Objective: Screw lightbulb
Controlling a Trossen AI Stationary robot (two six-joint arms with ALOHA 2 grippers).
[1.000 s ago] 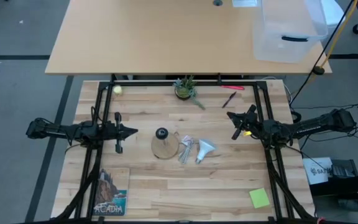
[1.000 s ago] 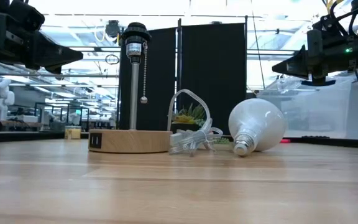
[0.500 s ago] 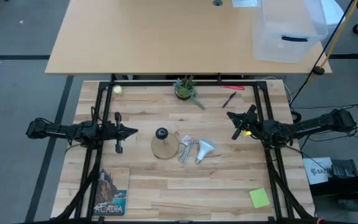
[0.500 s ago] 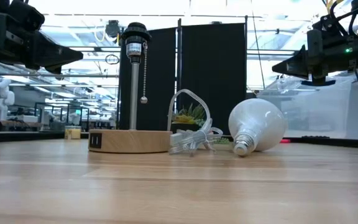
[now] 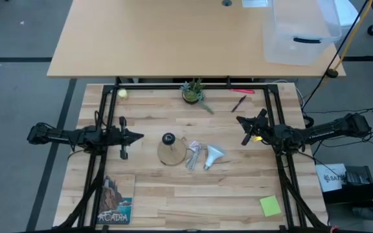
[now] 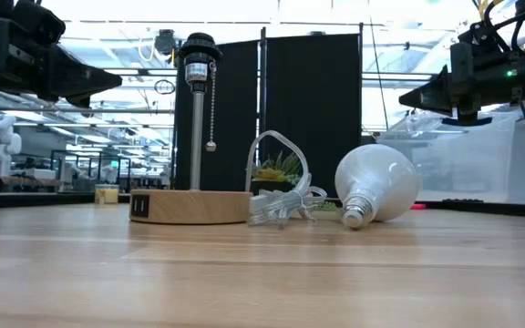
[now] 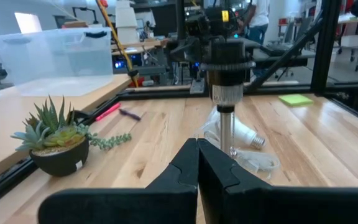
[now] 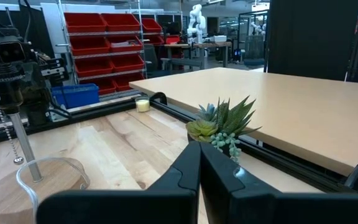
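Pale wood table (image 5: pixel 173 200), lightbulb (image 5: pixel 214 155) beside wooden stand (image 5: pixel 171 154).

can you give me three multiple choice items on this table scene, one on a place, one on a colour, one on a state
1. Where does the lightbulb lie?
A. in the stand's socket
B. on the table, on the far side of the clear wrapper from the wooden stand
C. on the Acadia booklet

2. What colour is the sticky note pad near the table's front right corner?
A. green
B. red
C. blue

3. How are the two grippers?
A. both shut and empty
B. left holds the bulb
C. right open over the plant

Answers:
1. B, the high view shows it lying on its side on the wood, with the wrapper between it and the stand.
2. A, it is bright yellow-green.
3. A, the left gripper and right gripper show fingers pressed together, holding nothing.
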